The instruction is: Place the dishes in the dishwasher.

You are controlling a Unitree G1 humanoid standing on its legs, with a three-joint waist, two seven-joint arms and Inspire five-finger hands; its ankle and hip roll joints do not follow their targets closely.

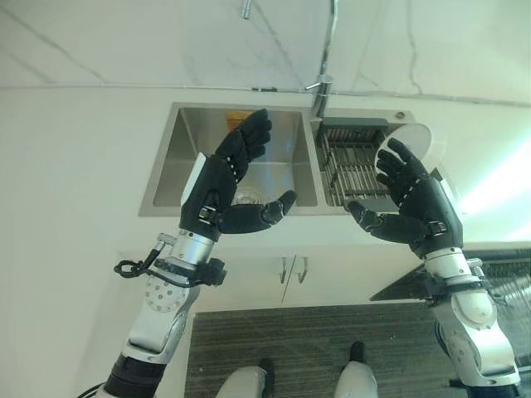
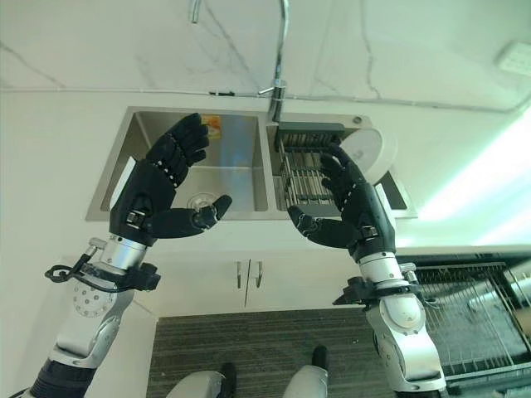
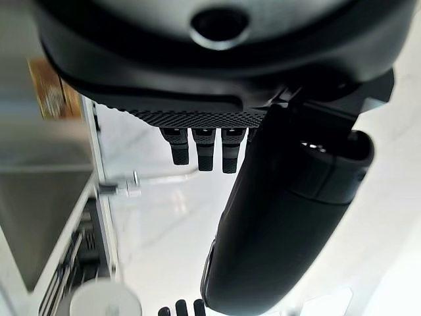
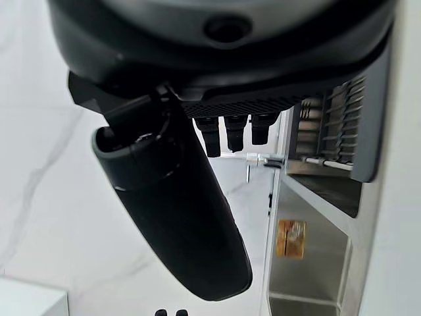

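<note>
White countertop (image 1: 75, 157) with a steel double sink (image 1: 191, 124), both hands raised over it, holding nothing.
Left hand (image 1: 222, 178) hangs spread above the plain basin; right hand (image 1: 412, 199) is spread too, over the basin's wire rack (image 1: 348, 170), a white plate (image 1: 419, 141) leaning just behind its fingers, faucet (image 1: 322, 91) between the hands.

**No legible text**

Nothing can be read in any view. The one thing that looks like a label is an orange-yellow sticker (image 1: 238, 121) on the back wall of the left sink basin (image 1: 278, 174); its print is too small and blurred to make out. The same sticker (image 4: 291, 238) shows in the right wrist view, again unreadable
</note>
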